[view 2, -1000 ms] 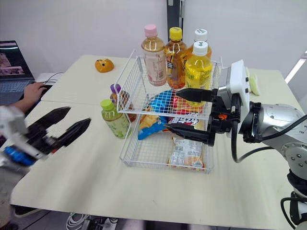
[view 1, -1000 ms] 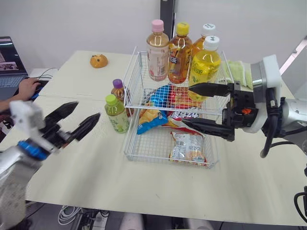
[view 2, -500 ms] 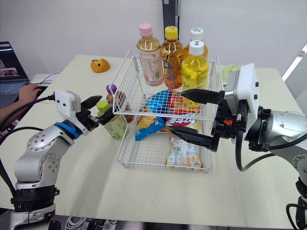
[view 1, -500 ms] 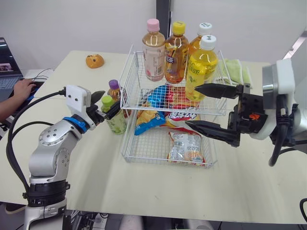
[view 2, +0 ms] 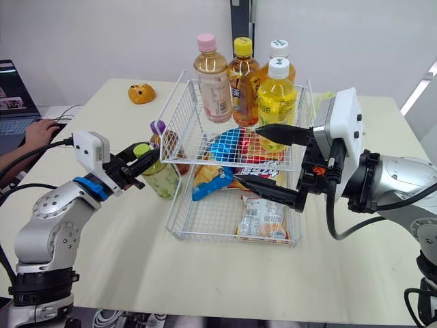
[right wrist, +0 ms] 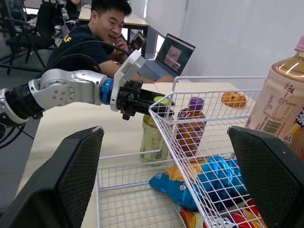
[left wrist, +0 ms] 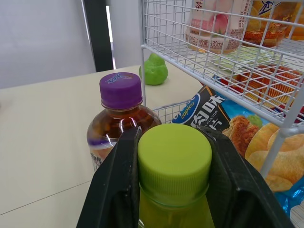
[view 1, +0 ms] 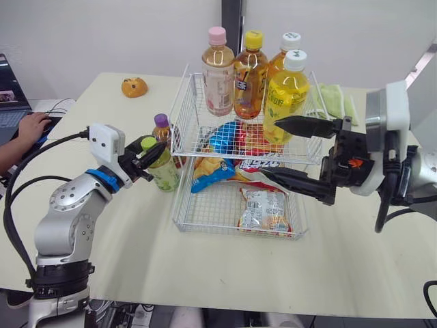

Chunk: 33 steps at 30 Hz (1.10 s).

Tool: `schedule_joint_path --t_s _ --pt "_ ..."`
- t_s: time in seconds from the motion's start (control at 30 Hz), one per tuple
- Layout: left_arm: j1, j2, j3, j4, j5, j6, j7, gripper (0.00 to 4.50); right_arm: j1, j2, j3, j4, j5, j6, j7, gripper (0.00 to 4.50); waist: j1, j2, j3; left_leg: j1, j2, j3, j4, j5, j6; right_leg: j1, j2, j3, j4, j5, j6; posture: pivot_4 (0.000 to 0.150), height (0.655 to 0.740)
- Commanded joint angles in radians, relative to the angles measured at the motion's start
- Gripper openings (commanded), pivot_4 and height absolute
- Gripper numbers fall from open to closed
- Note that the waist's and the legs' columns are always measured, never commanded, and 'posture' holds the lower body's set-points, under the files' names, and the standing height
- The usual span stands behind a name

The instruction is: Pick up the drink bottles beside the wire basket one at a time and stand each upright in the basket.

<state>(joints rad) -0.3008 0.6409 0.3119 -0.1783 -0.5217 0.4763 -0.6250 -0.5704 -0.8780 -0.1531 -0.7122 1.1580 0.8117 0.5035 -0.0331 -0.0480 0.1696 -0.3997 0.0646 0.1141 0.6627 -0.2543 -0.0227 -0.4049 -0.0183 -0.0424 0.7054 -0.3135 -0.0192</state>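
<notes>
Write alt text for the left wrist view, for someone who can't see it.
The left pincer clamps its two black fingers on the cap of the green-capped bottle of yellow-green drink. Just beyond it stands a purple-capped bottle of brown drink, beside a white wire basket with snack bags below and bottles on its upper shelf.

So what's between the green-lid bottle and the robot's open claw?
The side wall of the wire basket and the snack bags inside, blue chip bag first. The eye views show it, right gripper open above them.
</notes>
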Motion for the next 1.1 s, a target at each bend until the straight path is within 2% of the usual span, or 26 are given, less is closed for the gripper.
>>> schedule_joint_path --t_s 0.03,0.17,0.3,0.4,0.5,0.67,0.8,1.1 --pt "-0.042 0.106 0.138 -0.049 -0.109 0.047 -0.061 1.36 -0.028 0.013 -0.002 0.016 -0.033 -0.034 0.022 4.5 0.001 -0.001 0.001 0.0 0.0 0.0 0.0 0.0 0.0 0.0 0.0 0.0 0.0 0.0 0.0 0.15 0.74" --pt "-0.142 0.263 0.236 -0.007 -0.266 0.189 -0.146 1.36 -0.054 0.032 0.018 0.063 -0.082 -0.049 0.053 4.5 0.004 -0.002 0.002 -0.001 0.0 0.0 0.0 0.001 -0.001 -0.001 0.0 -0.001 -0.001 0.0 0.0 0.15 0.74" --pt "-0.28 0.414 0.257 0.079 -0.371 0.313 -0.229 1.36 -0.077 0.051 0.038 0.1 -0.125 -0.059 0.085 4.5 0.009 -0.003 0.002 -0.002 0.0 0.0 0.0 0.0 -0.001 0.0 0.0 -0.002 -0.004 0.0 0.0 0.15 0.74" --pt "-0.418 0.502 0.214 0.166 -0.401 0.356 -0.29 1.36 -0.087 0.066 0.046 0.114 -0.151 -0.066 0.099 4.5 0.009 -0.002 0.002 -0.002 0.0 0.0 -0.001 0.0 -0.001 0.0 0.0 -0.002 -0.005 0.0 0.0 0.15 0.74" --pt "-0.589 0.546 0.138 0.251 -0.402 0.379 -0.349 1.36 -0.09 0.081 0.049 0.118 -0.176 -0.069 0.101 4.5 0.009 -0.002 0.002 -0.003 0.0 -0.001 -0.001 0.0 -0.001 0.0 0.0 -0.003 -0.006 0.0 0.0 0.15 0.74" --pt "-0.911 0.503 -0.018 0.382 -0.36 0.384 -0.428 1.36 -0.078 0.095 0.037 0.105 -0.207 -0.066 0.089 4.5 0.011 -0.002 0.002 -0.004 -0.001 -0.001 0.0 0.0 -0.001 -0.001 0.0 -0.004 -0.006 0.0 0.0 0.15 0.74" --pt "-1.115 0.388 -0.108 0.48 -0.322 0.37 -0.474 1.36 -0.063 0.098 0.021 0.084 -0.216 -0.059 0.066 4.5 0.016 -0.002 0.002 -0.004 -0.001 -0.001 0.0 0.0 -0.001 -0.001 0.0 -0.004 -0.006 0.0 0.0 0.15 0.74" --pt "-1.257 0.138 -0.192 0.63 -0.226 0.269 -0.577 1.36 0.003 0.081 -0.044 0.0 -0.192 -0.024 -0.028 4.5 0.017 -0.001 0.003 -0.005 -0.001 -0.001 0.0 0.001 -0.001 -0.002 0.0 -0.003 -0.005 0.0 0.0 0.15 0.74"
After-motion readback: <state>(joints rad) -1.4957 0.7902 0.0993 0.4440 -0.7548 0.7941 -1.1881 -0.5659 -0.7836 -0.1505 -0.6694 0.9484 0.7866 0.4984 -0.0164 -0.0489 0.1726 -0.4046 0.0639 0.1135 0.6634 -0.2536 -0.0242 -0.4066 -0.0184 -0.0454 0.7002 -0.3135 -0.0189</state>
